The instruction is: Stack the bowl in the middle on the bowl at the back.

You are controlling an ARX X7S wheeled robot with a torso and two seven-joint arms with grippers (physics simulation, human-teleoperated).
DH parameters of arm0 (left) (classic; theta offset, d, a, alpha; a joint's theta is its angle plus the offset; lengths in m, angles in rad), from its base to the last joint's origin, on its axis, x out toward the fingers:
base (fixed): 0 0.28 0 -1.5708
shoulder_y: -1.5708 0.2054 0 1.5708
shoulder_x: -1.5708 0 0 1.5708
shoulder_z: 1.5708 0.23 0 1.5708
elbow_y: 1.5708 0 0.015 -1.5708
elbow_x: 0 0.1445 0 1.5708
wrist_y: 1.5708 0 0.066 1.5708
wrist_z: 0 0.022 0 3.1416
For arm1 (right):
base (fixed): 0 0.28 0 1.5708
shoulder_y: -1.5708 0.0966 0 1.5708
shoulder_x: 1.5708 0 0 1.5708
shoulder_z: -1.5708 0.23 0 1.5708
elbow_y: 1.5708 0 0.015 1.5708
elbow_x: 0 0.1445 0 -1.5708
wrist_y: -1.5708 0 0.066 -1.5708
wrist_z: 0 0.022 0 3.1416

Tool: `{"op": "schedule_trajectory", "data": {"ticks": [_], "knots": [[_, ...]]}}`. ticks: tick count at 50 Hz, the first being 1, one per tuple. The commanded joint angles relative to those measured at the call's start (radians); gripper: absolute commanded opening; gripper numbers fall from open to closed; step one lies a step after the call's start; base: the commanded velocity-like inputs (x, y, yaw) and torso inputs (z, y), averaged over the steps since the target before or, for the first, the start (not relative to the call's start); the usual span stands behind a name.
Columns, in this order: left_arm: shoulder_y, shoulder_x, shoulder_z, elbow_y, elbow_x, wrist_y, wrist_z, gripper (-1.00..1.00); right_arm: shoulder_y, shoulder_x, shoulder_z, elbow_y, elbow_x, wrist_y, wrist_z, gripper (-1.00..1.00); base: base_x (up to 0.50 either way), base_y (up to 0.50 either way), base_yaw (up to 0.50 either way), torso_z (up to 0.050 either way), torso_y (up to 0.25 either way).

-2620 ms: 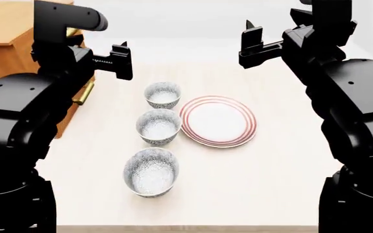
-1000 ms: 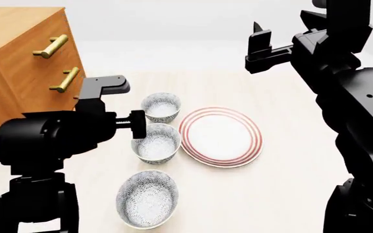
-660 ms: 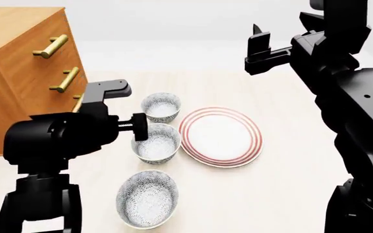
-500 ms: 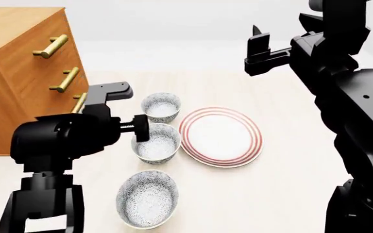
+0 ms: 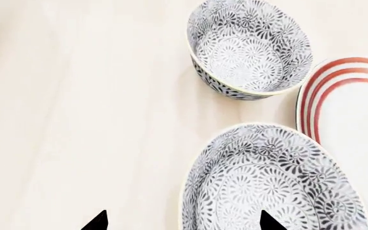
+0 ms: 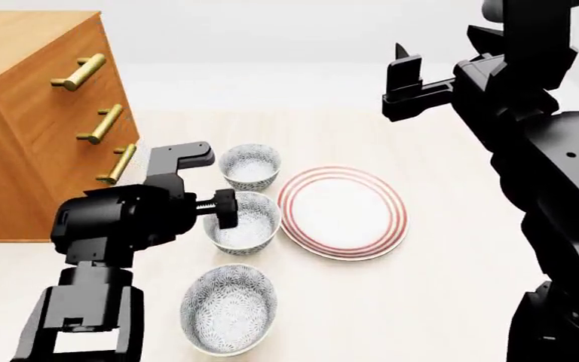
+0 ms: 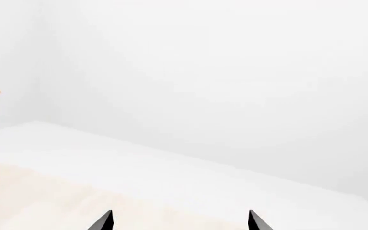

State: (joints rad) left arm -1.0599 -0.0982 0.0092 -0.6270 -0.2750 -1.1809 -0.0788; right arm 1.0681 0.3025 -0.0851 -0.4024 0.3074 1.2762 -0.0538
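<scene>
Item one, the table: pale wood, bearing all the crockery. Item two, the wooden drawer chest with brass handles, standing at my left, off the work. Item three, the red-ringed plate, flat, just to the right of the bowls and no part of this job. Items four to six, three patterned bowls in a line running away from me: the near bowl stands alone; the bowl in the middle is upright on the table; the bowl at the back sits just beyond it, empty and ready to receive. Item seven, my left gripper, brought low over the left rim of the middle bowl, I judge for a rim pinch; in the wrist view its fingers are spread wide, one tip outside the wall and one above the bowl's inside, nothing gripped yet, though contact is hard to judge there. Item eight, my right gripper, raised well clear above the table's far side, fingers apart and empty, parked to leave the left arm room.
</scene>
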Motion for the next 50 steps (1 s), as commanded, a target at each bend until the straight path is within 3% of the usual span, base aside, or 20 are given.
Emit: {"op": "schedule_trajectory", "data": {"ticks": [1,24,46,47,50], "knots": [[0.007,0.012,0.01,-0.073,0.007,0.071,-0.009,1.0,-0.004,0.005,0.004,-0.005,0.004,0.004,0.005,1.0,0.0,0.0,0.0,0.0,0.0],[-0.004,0.028,-0.011,-0.23,-0.013,0.175,-0.017,1.0,-0.001,0.011,0.003,-0.007,0.013,0.018,0.014,1.0,0.0,0.0,0.0,0.0,0.0],[-0.101,0.027,-0.053,-0.609,-0.018,0.401,-0.034,1.0,-0.003,0.015,0.007,-0.019,0.021,0.032,0.026,1.0,0.0,0.0,0.0,0.0,0.0],[-0.106,0.027,-0.055,-0.623,-0.018,0.409,-0.034,-1.0,-0.002,0.015,0.007,-0.019,0.022,0.032,0.027,1.0,0.0,0.0,0.0,0.0,0.0],[-0.112,0.028,-0.058,-0.65,-0.018,0.427,-0.035,-1.0,-0.001,0.014,0.007,-0.019,0.023,0.033,0.028,1.0,0.0,0.0,0.0,0.0,0.0]]}}
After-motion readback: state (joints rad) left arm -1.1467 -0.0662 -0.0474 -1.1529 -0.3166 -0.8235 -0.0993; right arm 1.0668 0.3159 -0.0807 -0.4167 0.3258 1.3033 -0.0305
